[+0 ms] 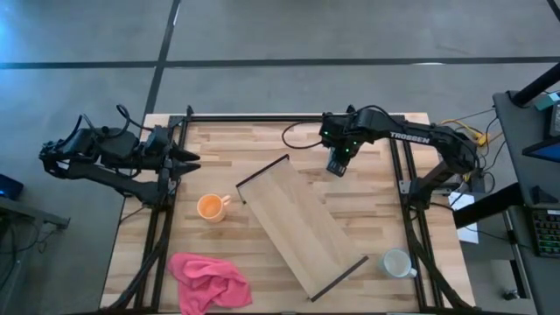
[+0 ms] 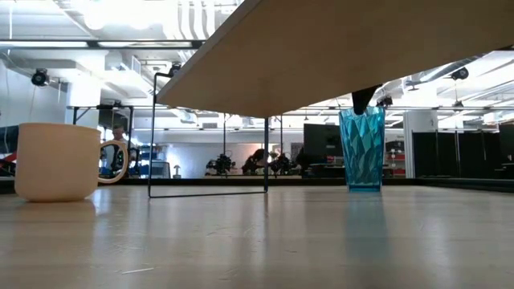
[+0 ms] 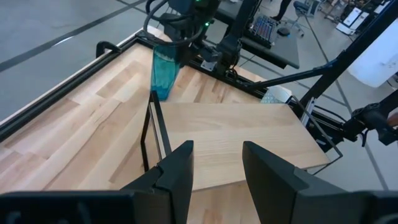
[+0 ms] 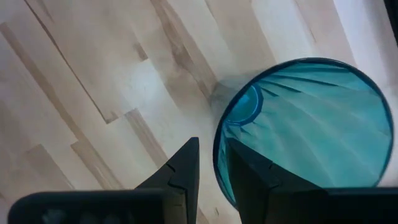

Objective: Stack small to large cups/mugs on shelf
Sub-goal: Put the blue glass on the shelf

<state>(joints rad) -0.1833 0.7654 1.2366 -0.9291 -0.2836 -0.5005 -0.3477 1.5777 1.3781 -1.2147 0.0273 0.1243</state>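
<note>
The teal tumbler (image 2: 361, 148) stands upright on its base on the table's far right part. My right gripper (image 4: 212, 155) is above it, part open around its rim; it also shows in the high view (image 1: 337, 164). The light wood shelf (image 1: 302, 223) stands on its dark brackets, lying diagonally across the table's middle. The orange mug (image 1: 210, 207) stands left of the shelf, and the whitish mug (image 1: 396, 262) stands near the right front. My left gripper (image 1: 192, 159) waits open and empty at the table's left edge. My right gripper has the tumbler's rim (image 4: 217, 140) between its two fingers, one finger inside the tumbler (image 4: 249, 171) and one outside (image 4: 183, 168). The fingers come from above, pointing down. The tumbler stands upright with its base on the table.
A pink cloth (image 1: 210, 280) lies crumpled at the near left corner. A black frame (image 1: 166, 219) runs along the table's left, far and right sides. Bare tabletop lies between the tumbler and the shelf's far end.
</note>
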